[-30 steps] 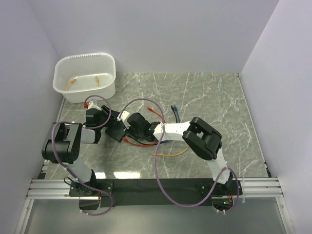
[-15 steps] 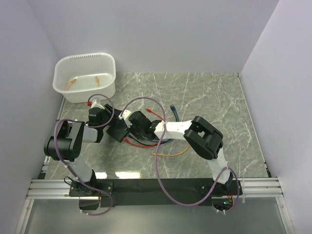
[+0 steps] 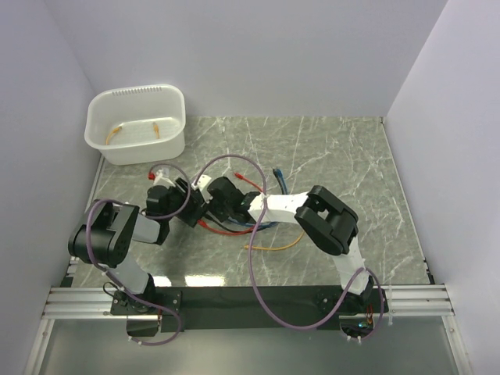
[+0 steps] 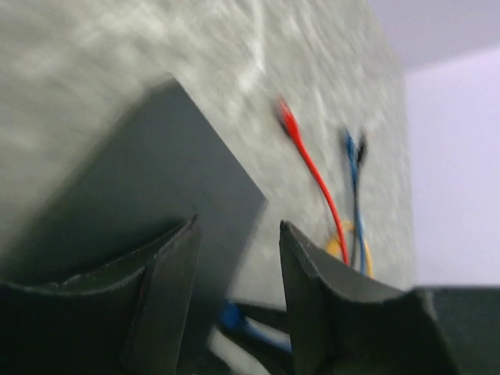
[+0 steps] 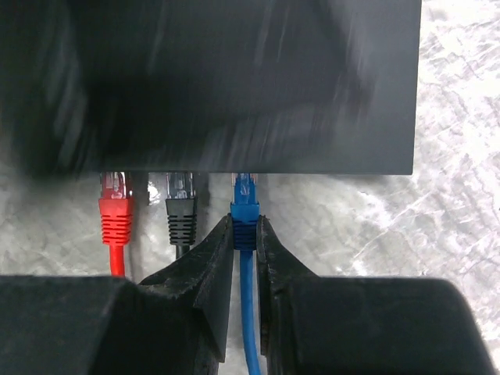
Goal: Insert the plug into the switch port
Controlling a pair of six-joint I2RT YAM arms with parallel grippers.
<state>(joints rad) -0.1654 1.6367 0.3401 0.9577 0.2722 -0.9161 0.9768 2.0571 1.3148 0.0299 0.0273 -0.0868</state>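
The switch [image 5: 234, 86] is a flat black box and fills the top of the right wrist view. A red plug [image 5: 114, 205] and a black plug [image 5: 180, 205] sit in its socket edge. Beside them a blue plug [image 5: 244, 205] reaches that edge about level with them. My right gripper [image 5: 244, 223] is shut on the blue plug's ribbed boot. My left gripper [image 4: 237, 225] stands open over the switch's [image 4: 156, 172] corner, with the switch and a little table showing in the gap. From above, both grippers [image 3: 178, 201] [image 3: 212, 205] meet over the switch [image 3: 190, 212].
A white tub [image 3: 137, 125] stands at the back left corner. Loose red [image 4: 308, 160] and blue [image 4: 351, 168] cables lie to the right of the switch, and a yellow cable [image 3: 273, 246] loops under my right arm. Walls close in on the left, back and right.
My left arm has swung right and toward the near edge, bringing its gripper over the switch. The right gripper keeps hold of the blue plug and has barely moved.
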